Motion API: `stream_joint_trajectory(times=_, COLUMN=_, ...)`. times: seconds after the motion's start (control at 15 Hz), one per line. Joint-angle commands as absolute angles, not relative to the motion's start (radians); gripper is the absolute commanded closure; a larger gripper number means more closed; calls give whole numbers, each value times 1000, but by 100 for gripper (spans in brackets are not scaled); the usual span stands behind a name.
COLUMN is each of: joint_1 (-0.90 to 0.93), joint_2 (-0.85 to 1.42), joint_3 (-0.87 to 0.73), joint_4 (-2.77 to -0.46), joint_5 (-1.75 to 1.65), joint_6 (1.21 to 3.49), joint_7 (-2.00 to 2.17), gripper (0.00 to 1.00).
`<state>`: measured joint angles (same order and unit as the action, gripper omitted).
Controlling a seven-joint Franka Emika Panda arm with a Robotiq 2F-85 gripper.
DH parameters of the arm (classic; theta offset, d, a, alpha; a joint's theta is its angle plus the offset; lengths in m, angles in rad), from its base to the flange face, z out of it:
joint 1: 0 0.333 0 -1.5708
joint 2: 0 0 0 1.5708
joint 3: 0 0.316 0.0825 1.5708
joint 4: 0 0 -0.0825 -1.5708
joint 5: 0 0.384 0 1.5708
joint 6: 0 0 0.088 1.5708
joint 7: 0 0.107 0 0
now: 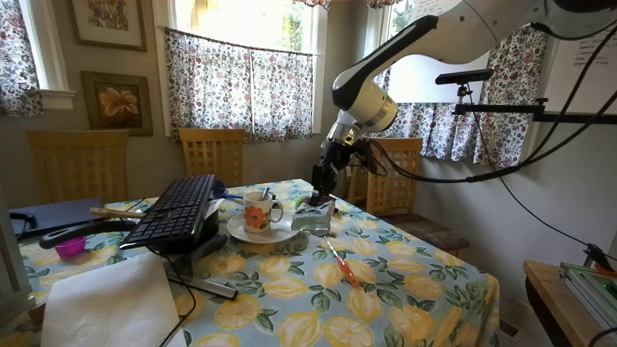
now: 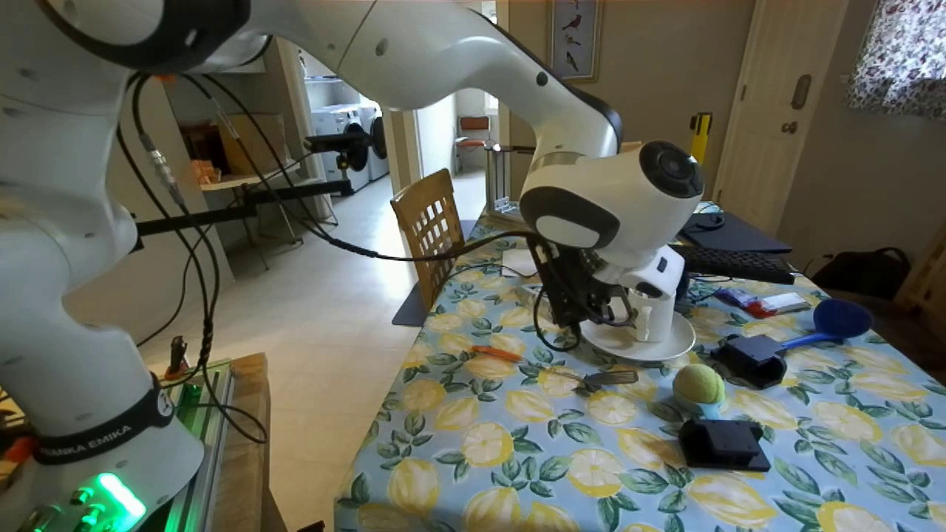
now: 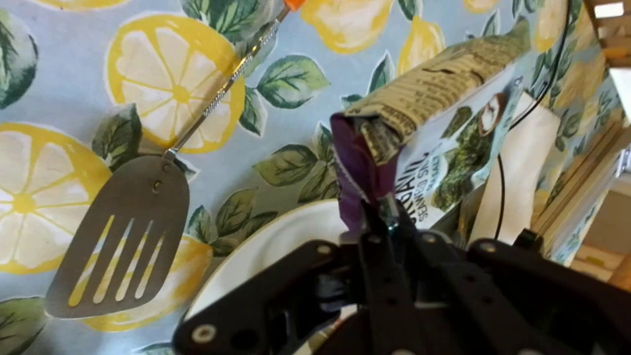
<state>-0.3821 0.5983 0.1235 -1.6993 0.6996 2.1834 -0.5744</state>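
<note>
Gripper (image 3: 387,222) with its fingers almost together, pinching the purple end of a seaweed packet (image 3: 438,133); only thin folded film appears to lie between the tips. The plate (image 3: 266,249) lies beneath the fingers, the mug (image 1: 255,212) stands on it near them, and the spatula (image 3: 140,199) rests to their left in the wrist view. Probable failures: the packet may swivel or slip, since the hold takes in one end alone; its bulk could knock the mug if swung low. Long axis: obliquely outward from the fingertips, toward the upper right in the wrist view, the printed face turned lower right. Whether the packet touches the plate cannot be told.
</note>
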Motion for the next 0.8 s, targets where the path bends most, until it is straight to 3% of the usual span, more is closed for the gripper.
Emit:
stream_joint_trajectory(times=0.0, joint_1=-342, joint_2=552, joint_3=124, joint_4=-1758, joint_5=694, joint_6=2177, joint_7=-736, gripper=98)
stream_joint_trajectory(times=0.27, joint_1=-266, joint_2=563, joint_3=129, joint_4=-1749, joint_5=703, joint_6=2206, joint_7=-769, gripper=98)
stream_joint_trajectory(times=0.73, joint_1=-114, joint_2=609, joint_3=128, joint_4=-1743, joint_5=699, joint_6=2471, joint_7=-472, gripper=98)
